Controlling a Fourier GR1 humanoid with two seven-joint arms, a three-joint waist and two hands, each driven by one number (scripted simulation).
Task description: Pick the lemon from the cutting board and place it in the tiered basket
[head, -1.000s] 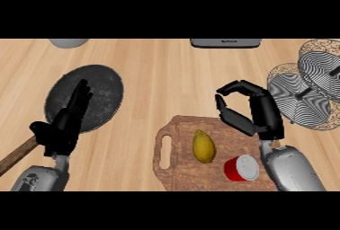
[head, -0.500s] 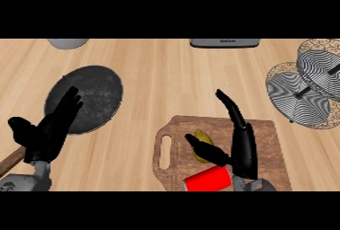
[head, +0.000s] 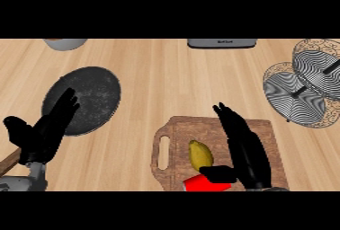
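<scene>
Right hand: the black right hand (head: 244, 148) lies over the brown wooden cutting board (head: 199, 130), fingers straight and together, pointing away from the robot; thumb spread toward the lemon; it holds nothing.
Lemon: the yellow oval lemon (head: 200, 155) lies on the cutting board, just left of the right hand's fingers; whether the thumb touches it cannot be told.
Red object: a small red object (head: 203, 183) sits at the board's near edge, just below the lemon, partly hidden by the thumb.
Cutting board: flat on the light wooden table (head: 166, 76), its handle slot on the left side.
Left hand: the black left hand (head: 41, 134) shows at the lower left, fingers straight and upward, resting open, overlapping the near rim of the dark round pan (head: 90, 96).
Tiered basket: the wire tiered basket (head: 302, 85) stands at the right edge of the table, well apart from the lemon.
Far edge: a grey bowl (head: 65, 43) and a dark appliance (head: 222, 43), both cut off.
</scene>
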